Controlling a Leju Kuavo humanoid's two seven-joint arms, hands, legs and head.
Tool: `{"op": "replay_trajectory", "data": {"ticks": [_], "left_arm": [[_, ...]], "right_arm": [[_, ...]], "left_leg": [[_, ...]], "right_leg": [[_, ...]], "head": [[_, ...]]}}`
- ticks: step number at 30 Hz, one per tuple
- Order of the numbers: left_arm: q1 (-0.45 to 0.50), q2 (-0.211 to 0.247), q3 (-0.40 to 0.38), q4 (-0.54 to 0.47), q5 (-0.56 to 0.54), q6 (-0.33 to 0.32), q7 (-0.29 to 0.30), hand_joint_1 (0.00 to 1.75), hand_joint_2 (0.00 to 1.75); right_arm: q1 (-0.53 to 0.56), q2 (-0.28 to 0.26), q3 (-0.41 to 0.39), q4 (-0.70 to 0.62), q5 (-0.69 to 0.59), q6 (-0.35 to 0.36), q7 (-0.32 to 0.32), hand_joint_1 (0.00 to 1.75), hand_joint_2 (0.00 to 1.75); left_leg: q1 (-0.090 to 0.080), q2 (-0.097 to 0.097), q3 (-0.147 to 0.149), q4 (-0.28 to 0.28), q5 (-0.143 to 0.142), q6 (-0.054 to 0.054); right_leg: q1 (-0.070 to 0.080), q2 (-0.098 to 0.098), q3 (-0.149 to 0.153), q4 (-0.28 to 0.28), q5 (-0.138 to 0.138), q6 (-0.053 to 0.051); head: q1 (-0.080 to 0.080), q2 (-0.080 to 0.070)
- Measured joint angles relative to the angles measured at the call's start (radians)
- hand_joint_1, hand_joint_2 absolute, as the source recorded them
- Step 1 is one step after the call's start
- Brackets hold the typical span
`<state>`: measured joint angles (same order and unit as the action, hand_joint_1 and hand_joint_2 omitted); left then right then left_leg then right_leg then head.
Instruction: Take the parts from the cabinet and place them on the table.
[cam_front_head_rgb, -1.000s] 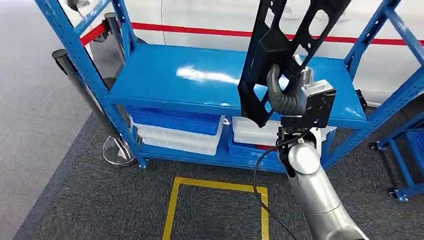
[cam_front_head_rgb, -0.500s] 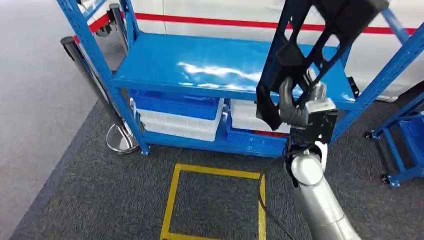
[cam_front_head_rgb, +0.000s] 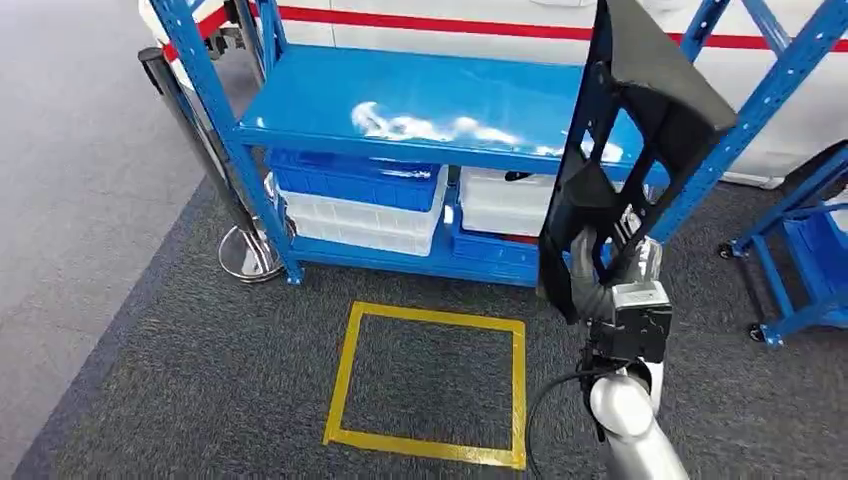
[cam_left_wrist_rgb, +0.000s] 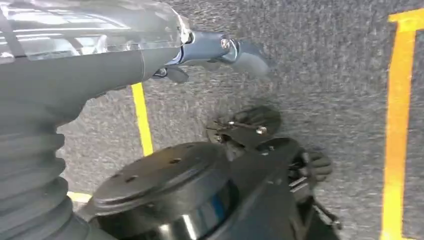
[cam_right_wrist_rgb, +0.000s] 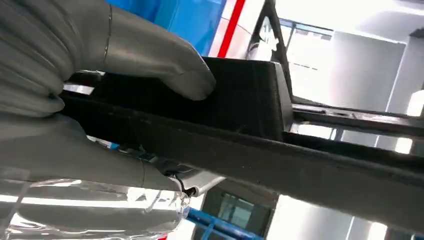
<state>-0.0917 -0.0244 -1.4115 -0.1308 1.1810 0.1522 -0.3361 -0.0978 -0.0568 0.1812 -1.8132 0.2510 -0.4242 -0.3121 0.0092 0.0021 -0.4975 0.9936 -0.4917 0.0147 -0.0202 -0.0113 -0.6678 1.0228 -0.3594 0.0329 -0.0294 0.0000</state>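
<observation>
A large black openwork frame part (cam_front_head_rgb: 640, 130) stands upright in front of the blue cabinet (cam_front_head_rgb: 400, 100), clear of its shelf. My right hand (cam_front_head_rgb: 590, 285) grips the part's lower edge, the silver arm rising from the bottom of the head view. In the right wrist view the grey thumb and fingers (cam_right_wrist_rgb: 100, 75) clamp a black bar of the part (cam_right_wrist_rgb: 240, 110). My left hand (cam_left_wrist_rgb: 220, 50) hangs over the grey carpet with its fingers stretched out, holding nothing. No table appears in any view.
Blue and white bins (cam_front_head_rgb: 350, 200) fill the cabinet's lower shelf. A yellow taped square (cam_front_head_rgb: 345, 370) marks the carpet in front of it. A metal stanchion (cam_front_head_rgb: 245, 260) stands at the cabinet's left corner, and a second blue rack (cam_front_head_rgb: 800, 270) sits to the right.
The whole view has shifted: the cabinet now sits farther off and higher, and more carpet shows. My right hand keeps its grip on the black part, now lower in the picture.
</observation>
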Motion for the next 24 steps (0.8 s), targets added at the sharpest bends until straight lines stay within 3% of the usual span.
{"op": "replay_trajectory", "data": {"ticks": [1,2,3,4,5,6,7,8,9,10,11,14,15,16,17,19,20,21,22,23,24], "left_arm": [[-0.001,0.000,0.000,0.000,0.000,-0.002,0.000,0.00,1.75],[-0.002,0.000,-0.001,0.000,0.000,-0.003,0.000,0.00,1.75],[-0.001,0.000,-0.002,0.000,0.000,-0.003,0.000,0.00,1.75],[-0.001,0.000,-0.003,0.000,0.002,-0.003,0.000,0.00,1.75],[-0.001,0.002,-0.005,0.000,0.000,-0.005,0.000,0.00,1.75],[0.000,0.001,-0.005,0.000,0.000,-0.006,0.000,0.00,1.75],[0.000,0.001,-0.006,0.000,0.000,-0.007,0.000,0.00,1.75],[0.000,0.001,-0.006,0.000,-0.001,-0.007,0.000,0.00,1.75],[-0.001,0.001,-0.006,0.000,-0.002,-0.006,-0.003,0.00,1.75],[-0.001,0.001,-0.006,0.000,-0.003,-0.003,-0.006,0.00,1.75],[-0.001,0.001,-0.007,0.000,-0.005,0.002,-0.009,0.00,1.75],[-0.001,0.002,-0.011,0.000,-0.015,0.011,-0.013,0.00,1.75],[-0.001,0.003,-0.015,0.000,-0.019,0.011,-0.014,0.00,1.75],[0.000,0.005,-0.016,0.000,-0.020,0.012,-0.013,0.00,1.75],[0.000,0.005,-0.019,0.000,-0.021,0.012,-0.013,0.00,1.75],[0.000,0.006,-0.027,0.000,-0.025,0.012,-0.011,0.00,1.75],[0.000,0.007,-0.029,0.000,-0.024,0.012,-0.011,0.00,1.75],[-0.001,0.008,-0.031,0.000,-0.025,0.012,-0.010,0.00,1.75],[-0.001,0.009,-0.032,0.000,-0.025,0.011,-0.007,0.00,1.75],[-0.001,0.009,-0.033,0.000,-0.029,0.010,-0.001,0.00,1.75],[0.000,0.009,-0.035,0.000,-0.032,0.007,0.001,0.00,1.75]], "right_arm": [[0.007,0.000,-0.003,-0.002,0.000,0.000,-0.001,1.75,1.75],[0.011,0.000,-0.007,-0.003,0.000,-0.001,-0.002,1.75,1.75],[0.014,0.000,-0.010,-0.005,0.001,-0.001,-0.002,1.75,1.75],[0.016,0.001,-0.014,-0.005,0.001,-0.001,-0.002,1.75,1.75],[0.021,0.001,-0.017,-0.005,0.002,-0.002,-0.002,1.75,1.75],[0.026,0.001,-0.019,-0.005,0.002,-0.002,-0.002,1.75,1.75],[0.030,0.001,-0.021,-0.005,0.002,-0.002,-0.002,1.75,1.75],[0.031,0.001,-0.023,-0.005,0.002,-0.003,-0.002,1.75,1.75],[0.031,0.001,-0.026,-0.005,0.002,-0.003,-0.002,1.75,1.75],[0.031,0.001,-0.029,-0.008,0.003,-0.004,-0.002,1.75,1.75],[0.031,0.001,-0.032,-0.010,0.008,-0.004,-0.002,1.75,1.75],[0.032,0.001,-0.049,-0.013,0.026,-0.008,0.004,1.75,1.75],[0.032,0.001,-0.057,-0.013,0.031,-0.010,0.008,1.75,1.75],[0.029,0.001,-0.059,-0.013,0.034,-0.009,0.010,1.75,1.75],[0.026,0.001,-0.064,-0.013,0.036,-0.009,0.013,1.75,1.75],[0.026,0.001,-0.080,-0.010,0.036,-0.010,0.021,1.75,1.75],[0.026,0.001,-0.088,-0.007,0.036,-0.010,0.022,1.75,1.75],[0.026,0.001,-0.096,-0.003,0.035,-0.009,0.024,1.75,1.75],[0.026,0.001,-0.103,0.002,0.032,-0.007,0.026,1.75,1.75],[0.026,0.001,-0.111,0.005,0.026,-0.006,0.027,1.75,1.75],[0.026,0.001,-0.120,0.010,0.022,-0.004,0.028,1.75,1.75]], "left_leg": [[-0.002,0.003,-0.011,0.000,0.012,0.007],[-0.002,0.004,-0.026,0.000,0.023,0.016],[-0.003,0.004,-0.040,0.001,0.037,0.017],[-0.005,0.005,-0.057,0.001,0.049,0.017],[-0.006,0.005,-0.075,0.003,0.063,0.017],[-0.007,0.005,-0.093,0.004,0.075,0.015],[-0.007,0.005,-0.110,0.007,0.087,0.013],[-0.007,0.005,-0.127,0.010,0.097,0.010],[-0.007,0.004,-0.140,0.012,0.102,0.007],[-0.007,0.004,-0.148,0.019,0.109,0.001],[-0.013,0.003,-0.156,0.025,0.112,-0.004],[-0.008,0.005,-0.153,0.017,0.136,-0.024],[-0.010,0.005,-0.157,0.016,0.143,-0.032],[-0.005,0.002,-0.168,0.034,0.119,-0.036],[-0.005,0.002,-0.184,0.077,0.069,-0.039],[-0.003,0.002,-0.234,0.233,-0.034,-0.046],[-0.003,0.002,-0.249,0.297,-0.056,-0.048],[-0.003,0.002,-0.246,0.320,-0.052,-0.049],[-0.004,0.002,-0.221,0.295,-0.033,-0.047],[-0.004,0.002,-0.176,0.234,-0.004,-0.042],[-0.005,0.001,-0.113,0.140,0.031,-0.035]], "right_leg": [[-0.001,0.004,-0.011,0.019,-0.046,0.003],[-0.001,0.005,-0.026,0.067,-0.111,0.006],[-0.002,0.006,-0.044,0.140,-0.177,0.010],[-0.002,0.006,-0.061,0.215,-0.221,0.013],[-0.002,0.006,-0.071,0.280,-0.235,0.015],[-0.002,0.006,-0.062,0.308,-0.216,0.016],[-0.002,0.006,-0.034,0.292,-0.178,0.015],[-0.002,0.006,0.013,0.241,-0.140,0.013],[-0.002,0.006,0.074,0.165,-0.121,0.010],[-0.002,0.006,0.143,0.076,-0.138,0.003],[0.007,0.006,0.200,-0.015,-0.186,-0.004],[0.014,0.007,0.185,-0.013,-0.176,-0.027],[0.005,0.007,0.181,-0.019,-0.163,-0.037],[0.003,0.001,0.175,-0.020,-0.154,-0.044],[0.003,0.002,0.166,-0.020,-0.147,-0.051],[0.005,0.001,0.147,-0.019,-0.132,-0.055],[0.006,0.001,0.138,-0.018,-0.126,-0.055],[0.007,0.001,0.131,-0.016,-0.121,-0.054],[0.008,0.002,0.125,-0.015,-0.117,-0.053],[0.008,0.002,0.121,-0.013,-0.115,-0.051],[0.010,0.002,0.118,-0.010,-0.114,-0.049]], "head": [[0.000,0.000],[0.004,0.000],[0.005,0.000],[0.005,0.000],[0.005,0.000],[0.005,0.000],[0.005,0.000],[0.005,0.000],[0.005,0.000],[0.005,0.000],[0.005,0.000],[0.006,0.000],[0.008,0.000],[0.008,0.000],[0.002,0.000],[0.000,0.000],[0.000,0.000],[0.000,0.000],[0.000,0.000],[0.000,0.000],[0.000,0.000]]}}
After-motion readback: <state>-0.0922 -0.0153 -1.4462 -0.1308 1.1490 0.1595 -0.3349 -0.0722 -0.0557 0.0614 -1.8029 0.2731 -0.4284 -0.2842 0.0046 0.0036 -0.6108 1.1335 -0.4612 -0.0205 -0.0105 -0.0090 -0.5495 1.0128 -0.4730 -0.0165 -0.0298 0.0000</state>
